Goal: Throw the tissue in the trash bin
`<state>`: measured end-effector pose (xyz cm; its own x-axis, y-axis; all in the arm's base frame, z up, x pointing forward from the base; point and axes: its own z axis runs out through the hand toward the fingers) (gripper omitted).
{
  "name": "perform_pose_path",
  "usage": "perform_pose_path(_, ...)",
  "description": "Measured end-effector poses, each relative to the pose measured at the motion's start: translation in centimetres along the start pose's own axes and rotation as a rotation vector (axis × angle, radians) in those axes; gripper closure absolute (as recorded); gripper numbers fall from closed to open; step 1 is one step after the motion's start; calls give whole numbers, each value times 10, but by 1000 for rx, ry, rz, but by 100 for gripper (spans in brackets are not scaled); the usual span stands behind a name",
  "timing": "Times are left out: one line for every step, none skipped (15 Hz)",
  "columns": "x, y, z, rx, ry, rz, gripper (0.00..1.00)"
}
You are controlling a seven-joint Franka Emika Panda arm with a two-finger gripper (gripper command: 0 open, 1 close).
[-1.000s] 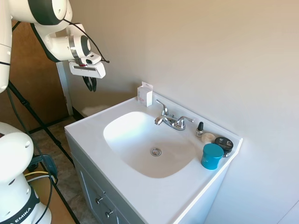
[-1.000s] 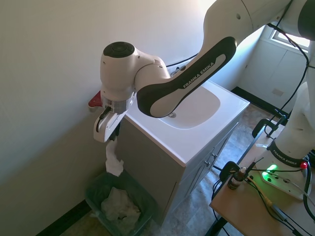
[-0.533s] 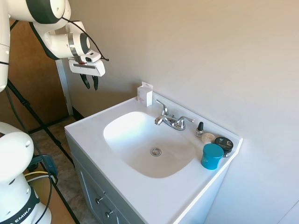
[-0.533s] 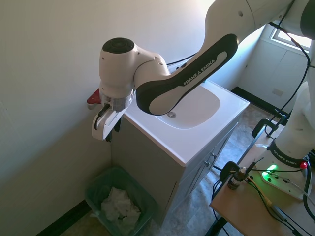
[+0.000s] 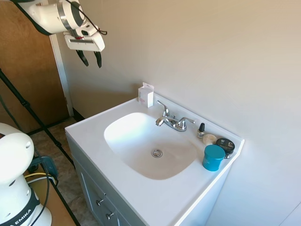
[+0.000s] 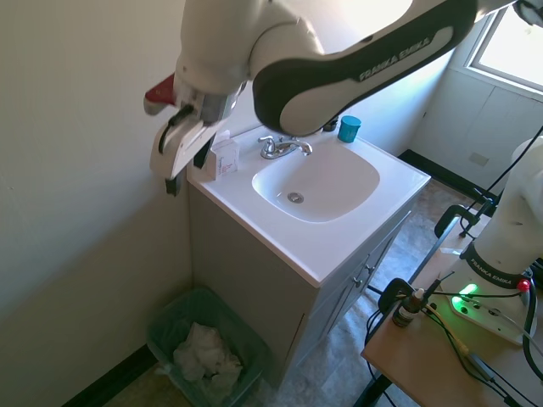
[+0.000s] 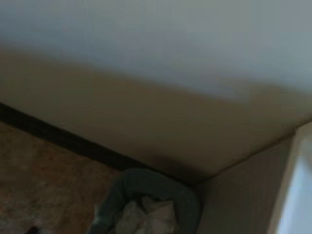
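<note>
Black two-finger gripper (image 5: 90, 58) spread apart, empty, high above the dark green mesh trash bin (image 6: 206, 348). Crumpled, ragged white paper tissue (image 6: 206, 359) inside that bin, seemingly atop other soft white paper. Glossy white sink vanity (image 6: 339, 246) beside the bin.

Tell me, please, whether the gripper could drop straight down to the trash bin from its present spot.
Probably yes. The gripper hangs high beside the vanity, fingers open and empty, and the trash bin sits on the floor roughly below it with the tissue inside. Nothing visible lies between them.
</note>
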<state>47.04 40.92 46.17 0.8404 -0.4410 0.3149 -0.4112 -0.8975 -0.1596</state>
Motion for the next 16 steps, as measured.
perform_pose_path(8,10,-13,-2,17,17,0)
perform_pose_path(15,22,-24,-12,31,37,0)
perform_pose_path(20,36,-34,-24,46,63,0)
perform_pose_path(25,52,-42,-34,59,87,0)
perform_pose_path(29,68,-48,-42,66,110,0)
perform_pose_path(30,83,-50,-54,65,134,0)
perform_pose_path(30,97,-49,-65,62,156,0)
perform_pose_path(29,111,-45,-76,53,179,0)
perform_pose_path(27,122,-41,-80,45,196,0)
perform_pose_path(26,133,-33,-82,38,213,0)
perform_pose_path(24,144,-24,-85,30,234,0)
perform_pose_path(25,155,-12,-89,25,255,0)
perform_pose_path(25,165,-1,-94,20,273,0)
perform_pose_path(26,174,8,-100,16,287,0)
perform_pose_path(28,182,15,-106,13,301,0)
perform_pose_path(29,189,22,-112,12,316,0)
